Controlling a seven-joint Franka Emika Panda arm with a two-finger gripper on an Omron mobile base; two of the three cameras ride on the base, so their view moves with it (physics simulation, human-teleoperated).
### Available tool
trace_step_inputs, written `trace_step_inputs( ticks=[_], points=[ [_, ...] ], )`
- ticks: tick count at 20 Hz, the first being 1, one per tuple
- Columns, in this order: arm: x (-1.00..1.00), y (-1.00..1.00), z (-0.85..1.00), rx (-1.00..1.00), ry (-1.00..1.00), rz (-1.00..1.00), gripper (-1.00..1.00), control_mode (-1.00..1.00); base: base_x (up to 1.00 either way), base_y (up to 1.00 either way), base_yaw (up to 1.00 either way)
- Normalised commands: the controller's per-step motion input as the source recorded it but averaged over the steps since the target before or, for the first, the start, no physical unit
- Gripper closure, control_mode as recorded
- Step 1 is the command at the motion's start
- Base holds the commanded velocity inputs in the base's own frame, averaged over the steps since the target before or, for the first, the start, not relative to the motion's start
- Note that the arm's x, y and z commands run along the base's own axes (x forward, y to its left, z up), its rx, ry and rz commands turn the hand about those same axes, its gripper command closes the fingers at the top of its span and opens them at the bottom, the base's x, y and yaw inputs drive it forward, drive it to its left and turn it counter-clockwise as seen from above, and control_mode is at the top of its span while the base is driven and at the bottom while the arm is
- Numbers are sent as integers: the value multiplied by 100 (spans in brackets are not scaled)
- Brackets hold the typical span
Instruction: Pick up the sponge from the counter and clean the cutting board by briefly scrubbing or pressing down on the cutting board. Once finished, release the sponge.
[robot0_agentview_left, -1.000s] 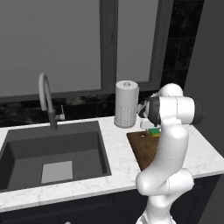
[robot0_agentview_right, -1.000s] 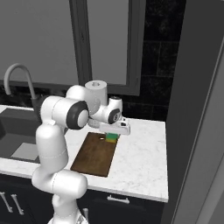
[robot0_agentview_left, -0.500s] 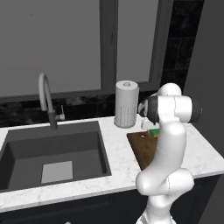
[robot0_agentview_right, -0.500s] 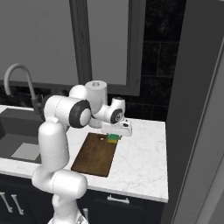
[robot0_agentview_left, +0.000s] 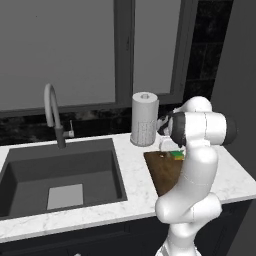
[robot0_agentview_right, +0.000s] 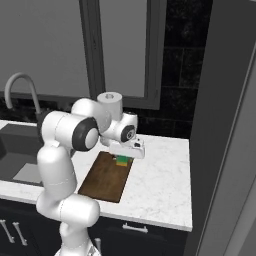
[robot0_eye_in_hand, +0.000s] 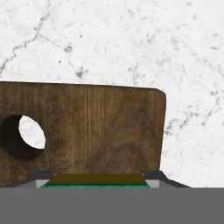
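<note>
The counter (robot0_agentview_right: 160, 180) is white with thin grey lines, and it carries everything here. A big dark sink (robot0_agentview_left: 60, 175) is set into its left part, and a bent tap (robot0_agentview_left: 54, 117) is seen at the back edge behind the sink. The cutting board (robot0_agentview_right: 106, 177) is laid flat on the counter to the right of the sink, with one short end near the front edge, so its brown top is free to be wiped. A small round hole (robot0_eye_in_hand: 31, 132) is seen near the board's far end. A roll of paper towel (robot0_agentview_left: 144, 119) is stood upright near the back edge, close to the far left corner of the board, and it could be bumped if the arm is swung that way. The sponge (robot0_agentview_right: 121, 160) is held over the far end of the board, green and yellow, so it can be pressed down there. The gripper (robot0_agentview_right: 122, 156) is closed on the sponge, with a finger on each side. It cannot be told whether the sponge is touching the board.
</note>
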Motion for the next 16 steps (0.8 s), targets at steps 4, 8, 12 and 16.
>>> trace_step_inputs(
  ticks=[4, 8, 12, 16],
  points=[
    [-49, 0, -7, 0, -3, 0, 100, -100, 0, 0, 0],
    [-33, 0, -60, 0, 0, 0, 100, -100, 0, 0, 0],
    [-14, 1, -79, 0, 0, 0, 100, -100, 0, 0, 0],
    [-30, 41, 1, 0, 0, 0, 100, -100, 0, 0, 0]
  ],
)
